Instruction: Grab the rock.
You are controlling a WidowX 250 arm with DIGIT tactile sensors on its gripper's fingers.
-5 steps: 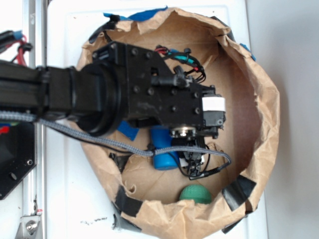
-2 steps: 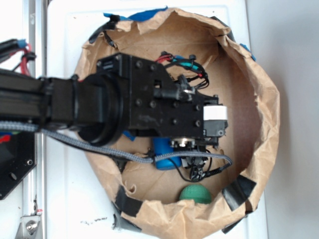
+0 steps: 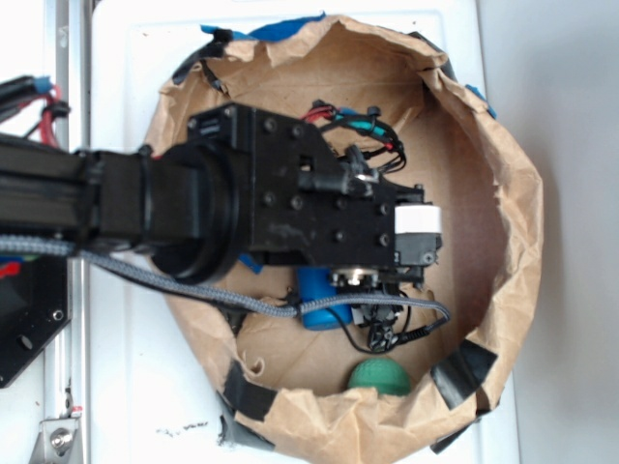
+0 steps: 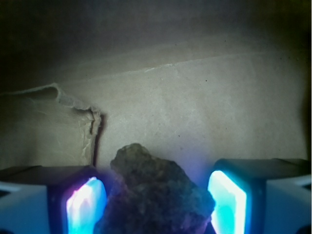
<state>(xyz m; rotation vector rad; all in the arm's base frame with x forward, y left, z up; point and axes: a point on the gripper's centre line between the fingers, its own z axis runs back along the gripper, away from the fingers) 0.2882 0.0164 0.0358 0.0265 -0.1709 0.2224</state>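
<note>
In the wrist view the rock (image 4: 152,183), a lumpy grey-brown stone, sits between my two glowing pads on the brown paper floor. My gripper (image 4: 157,201) is closed in on it: the left pad (image 4: 87,204) and the right pad (image 4: 225,202) each meet a side of the stone. In the exterior view the black arm (image 3: 290,208) reaches into the paper basin, and the gripper (image 3: 382,314) points down under it. The rock is hidden there by the arm.
A blue bottle (image 3: 317,300) lies just left of the gripper. A green ball (image 3: 379,375) rests by the basin's near rim. The crumpled brown paper wall (image 3: 513,203) rings the work area. A torn paper flap (image 4: 58,117) stands to the left.
The arm shifted toward the near side of the basin between one second ago and 0.4 s ago, covering more of the blue bottle. Since then it has held still.
</note>
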